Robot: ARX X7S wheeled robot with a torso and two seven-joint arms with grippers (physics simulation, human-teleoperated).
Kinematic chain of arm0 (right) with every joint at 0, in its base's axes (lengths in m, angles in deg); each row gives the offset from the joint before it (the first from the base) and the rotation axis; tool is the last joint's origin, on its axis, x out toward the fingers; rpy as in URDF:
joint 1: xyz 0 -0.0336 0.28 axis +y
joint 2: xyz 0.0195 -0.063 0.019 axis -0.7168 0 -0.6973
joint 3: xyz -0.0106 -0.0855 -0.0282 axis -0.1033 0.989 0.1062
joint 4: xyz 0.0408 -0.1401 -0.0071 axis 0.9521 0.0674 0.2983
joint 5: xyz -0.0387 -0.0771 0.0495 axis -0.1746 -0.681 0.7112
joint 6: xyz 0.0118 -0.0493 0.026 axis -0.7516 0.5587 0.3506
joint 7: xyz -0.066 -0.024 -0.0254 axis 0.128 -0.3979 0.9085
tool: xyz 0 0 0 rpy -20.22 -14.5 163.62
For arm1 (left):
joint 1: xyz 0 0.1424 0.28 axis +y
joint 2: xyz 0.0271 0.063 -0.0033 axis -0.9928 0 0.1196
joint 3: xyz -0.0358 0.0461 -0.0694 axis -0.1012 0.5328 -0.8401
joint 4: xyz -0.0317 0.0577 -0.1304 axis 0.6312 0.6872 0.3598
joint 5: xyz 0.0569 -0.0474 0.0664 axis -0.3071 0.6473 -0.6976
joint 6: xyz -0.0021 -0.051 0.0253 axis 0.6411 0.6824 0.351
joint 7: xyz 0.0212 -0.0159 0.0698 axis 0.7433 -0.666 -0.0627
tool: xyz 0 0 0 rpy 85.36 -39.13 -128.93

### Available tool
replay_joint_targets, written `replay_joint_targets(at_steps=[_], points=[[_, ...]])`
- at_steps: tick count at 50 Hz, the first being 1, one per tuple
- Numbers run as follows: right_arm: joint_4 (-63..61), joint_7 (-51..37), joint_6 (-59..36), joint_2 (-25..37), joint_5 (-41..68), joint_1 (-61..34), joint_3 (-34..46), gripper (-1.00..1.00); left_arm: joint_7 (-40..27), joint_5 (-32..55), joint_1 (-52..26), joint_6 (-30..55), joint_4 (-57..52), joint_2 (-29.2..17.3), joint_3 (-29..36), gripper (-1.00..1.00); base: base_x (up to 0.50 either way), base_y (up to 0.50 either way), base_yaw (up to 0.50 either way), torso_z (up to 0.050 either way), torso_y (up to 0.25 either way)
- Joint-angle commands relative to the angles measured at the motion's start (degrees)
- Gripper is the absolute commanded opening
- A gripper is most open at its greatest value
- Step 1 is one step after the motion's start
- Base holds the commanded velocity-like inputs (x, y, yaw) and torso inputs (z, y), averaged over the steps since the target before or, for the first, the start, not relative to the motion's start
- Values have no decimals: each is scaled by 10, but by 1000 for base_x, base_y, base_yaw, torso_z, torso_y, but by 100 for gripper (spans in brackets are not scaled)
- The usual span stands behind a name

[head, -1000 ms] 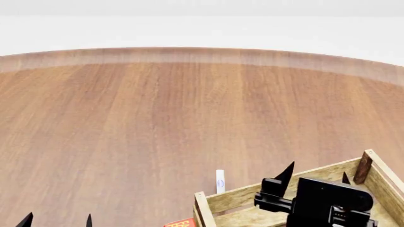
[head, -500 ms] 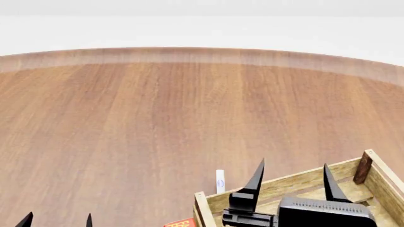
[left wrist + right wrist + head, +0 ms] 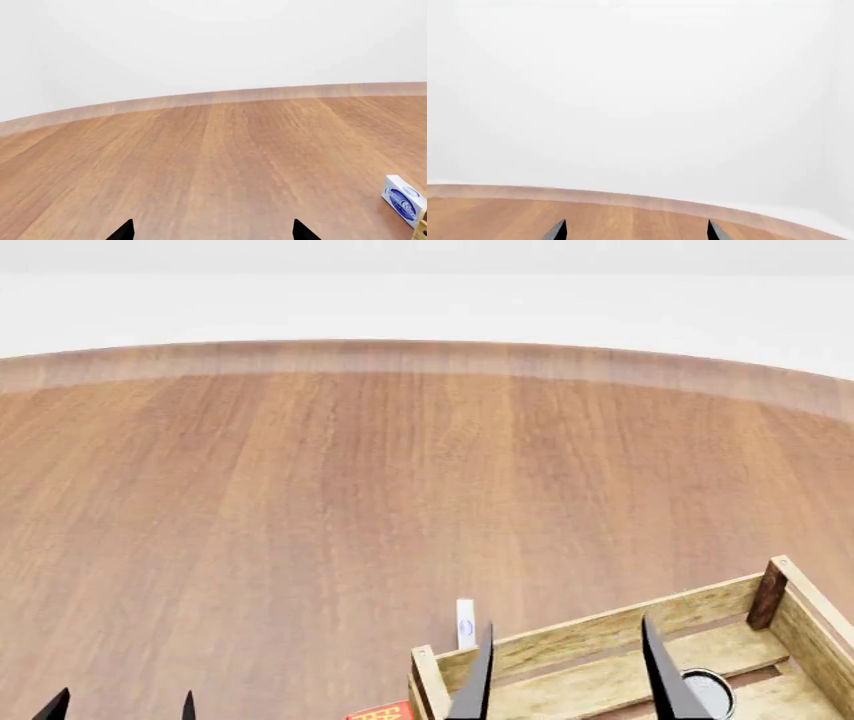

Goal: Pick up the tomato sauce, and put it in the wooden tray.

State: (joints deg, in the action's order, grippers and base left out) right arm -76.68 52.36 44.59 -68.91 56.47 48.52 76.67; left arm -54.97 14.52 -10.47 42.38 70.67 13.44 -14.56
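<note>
Now right gripper (image 3: 567, 670) jaws spread wide, empty, tomato sauce (image 3: 703, 692) in wooden tray (image 3: 587, 638)

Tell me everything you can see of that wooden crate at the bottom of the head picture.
The wooden tray is pale slatted wood with low walls and a darker corner post. It rests flat on the table, cut off by the picture's lower edge. Inside stands a round silvery can top. A white box stands just outside its far wall.
</note>
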Motion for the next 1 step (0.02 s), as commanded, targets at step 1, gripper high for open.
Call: replay_joint_targets(at_steps=[1], points=[[-31, 15, 33, 8, -11, 39, -2, 100, 24, 4, 0, -18, 4, 10, -5, 100, 0, 0, 0, 0, 0]])
